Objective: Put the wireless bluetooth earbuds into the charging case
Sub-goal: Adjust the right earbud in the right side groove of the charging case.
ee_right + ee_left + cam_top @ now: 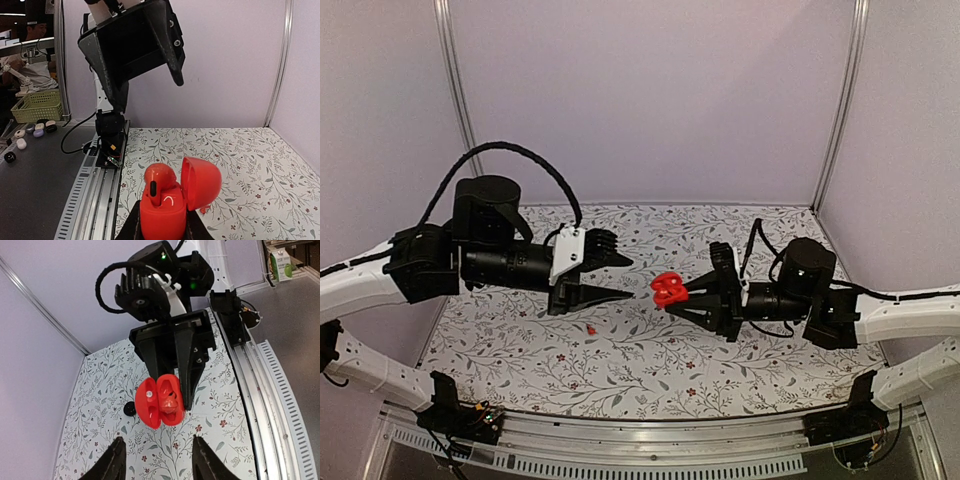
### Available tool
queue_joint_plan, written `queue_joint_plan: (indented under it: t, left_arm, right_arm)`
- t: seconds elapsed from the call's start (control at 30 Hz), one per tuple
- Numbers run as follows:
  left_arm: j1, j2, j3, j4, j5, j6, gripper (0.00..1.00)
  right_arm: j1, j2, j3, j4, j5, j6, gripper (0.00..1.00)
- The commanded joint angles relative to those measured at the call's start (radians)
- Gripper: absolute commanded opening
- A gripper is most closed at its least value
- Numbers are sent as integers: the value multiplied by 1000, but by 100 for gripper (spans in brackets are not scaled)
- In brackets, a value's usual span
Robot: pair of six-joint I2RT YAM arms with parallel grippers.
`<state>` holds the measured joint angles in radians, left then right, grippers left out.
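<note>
Case (669, 289), bright red, sits in the middle of the top view, clamped between the tips of the right claw (684, 294), clear of the floral table (720, 380). The left claw (628, 280) faces the case from just left of it, not touching; its jaws stand apart with nothing between them. A loose earbud (590, 328), a tiny red speck, lies on the table left of the case and nearer the arm bases, below the left claw.

From the left wrist, the case hangs straight ahead, opened like a clam, the lid (148, 407) swung to its left. A seated earbud (170, 403), red, rests in the body half. The right claw's black fingers come down onto the case from above. The left fingers (113, 463) frame the bottom edge, spread wide, with only table between them. A small dark piece (130, 409) lies on the table just left of the case; what it is cannot be told.

From the right wrist, the case fills the lower middle, upright, squeezed between the claw's own fingers. The lid tilts open to the right, and the seated earbud pokes up from the left well. The left claw looms above the case, well apart from it.
</note>
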<state>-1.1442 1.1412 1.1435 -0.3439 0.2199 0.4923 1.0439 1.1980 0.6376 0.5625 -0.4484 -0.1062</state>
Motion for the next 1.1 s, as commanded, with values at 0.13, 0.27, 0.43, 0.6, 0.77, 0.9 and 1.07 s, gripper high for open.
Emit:
queue_joint_plan:
  t: [0.13,0.27,0.43,0.6,0.77,0.9,1.07]
  left_arm:
    - [-63,38,23,-57,-28,157,52]
    - [-80,64,31,-63,-38,181,54]
    - [-100,76,33,-57,-46,203,54]
    - [-115,95,32,-56,-59,220,54]
    - [-127,110,30,-57,-73,233,54]
    - [-129,113,23,-40,-76,232,54]
    - [-135,125,22,-30,-73,234,53]
  right_arm:
    - [-18,22,71,-143,-227,60,0]
    - [-19,41,94,-168,-275,57,0]
    - [-19,63,104,-183,-318,54,0]
    - [-19,76,115,-196,-337,50,0]
    - [-20,87,122,-204,-353,49,0]
    - [-19,90,124,-205,-362,47,0]
    - [-19,102,129,-215,-382,37,0]
